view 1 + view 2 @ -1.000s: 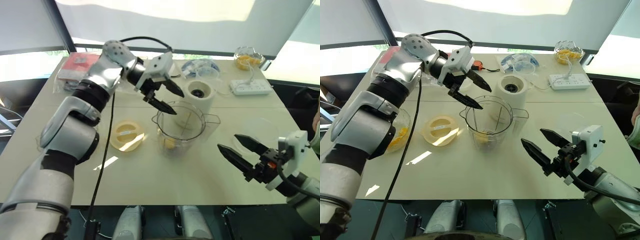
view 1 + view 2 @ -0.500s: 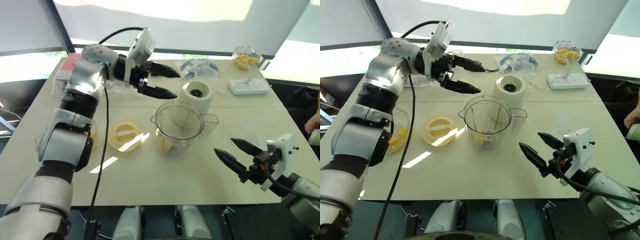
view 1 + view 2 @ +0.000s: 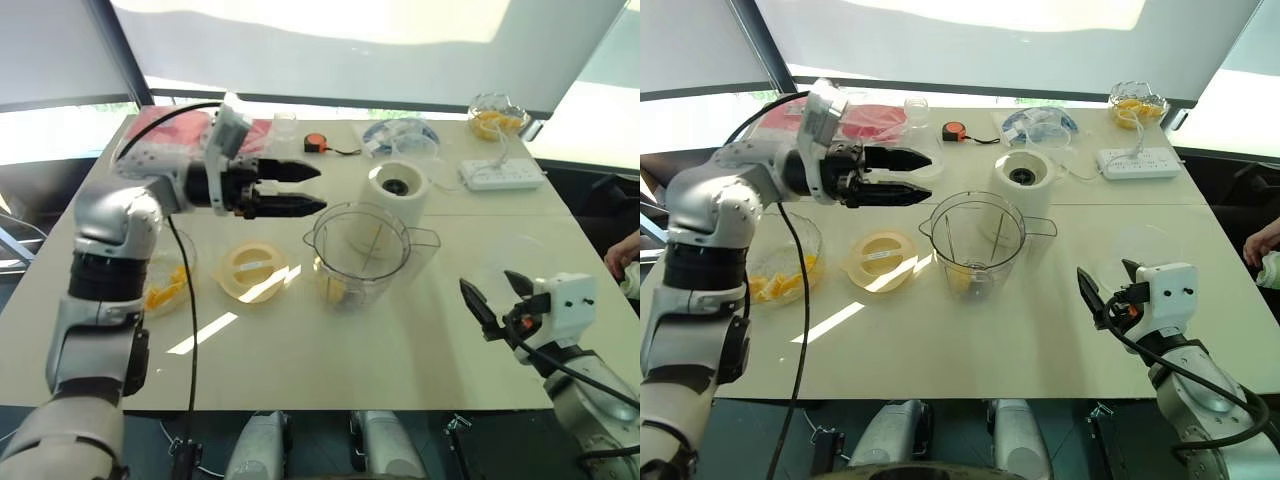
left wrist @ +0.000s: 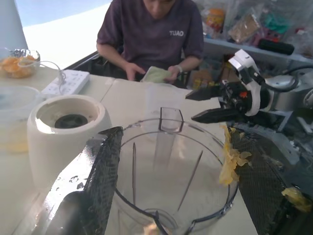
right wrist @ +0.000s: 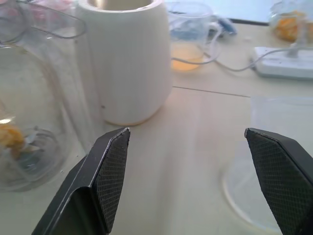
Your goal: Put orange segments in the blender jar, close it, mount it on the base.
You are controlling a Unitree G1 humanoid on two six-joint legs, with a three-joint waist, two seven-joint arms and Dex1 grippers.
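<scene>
Clear plastic, the jar (image 3: pixel 362 250) stands upright on the desk (image 3: pixel 330 350), mouth up, so its long axis runs vertical; its handle (image 3: pixel 425 240) points toward the right pincer's side. It sits just beyond the tips of the left pincer (image 3: pixel 318 190), which reaches level toward it with its fingers parted and nothing between them, though bits of pulp cling to one finger (image 4: pixel 234 159). A little orange (image 3: pixel 962 277) lies at the jar's bottom, so loading has begun. More segments (image 3: pixel 780 285) wait in a bowl (image 3: pixel 805 232) back along the left arm, below its elbow.

Judging by this, the task is early to middling: some fruit is in, the jar is uncovered, and it is not on the base (image 3: pixel 397 190), which stands just behind the jar, farther from the right pincer. A yellowish lid (image 3: pixel 253 270) lies flat beneath the left pincer, beside the jar.

Right pincer (image 3: pixel 497 300) hangs spread wide and empty, well apart from the jar on its handle side.
</scene>
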